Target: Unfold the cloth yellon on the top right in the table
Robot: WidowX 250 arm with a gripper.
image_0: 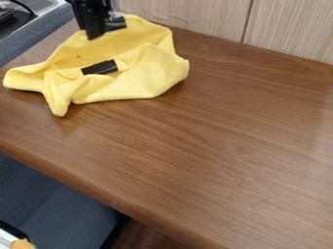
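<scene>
The black gripper [96, 23] hangs down from the top edge, left of centre, in front of the far part of the yellow cloth [153, 73]. That cloth lies bunched at the table's upper left, with its back part raised in a curved fold and a hollow inside. One narrow corner points toward the camera, and another end stretches to the left edge of the view. A small black piece [100, 67] shows among the middle folds; what it is cannot be told. Whether the gripper touches the cloth is unclear.
The brown wooden table [214, 146] has its near edge running from the left down to the bottom. A light wood-grain panel [292, 29] borders the far side. Dark blue seating [52, 209] is below the near edge, with grey-blue padding [32, 44] at upper left.
</scene>
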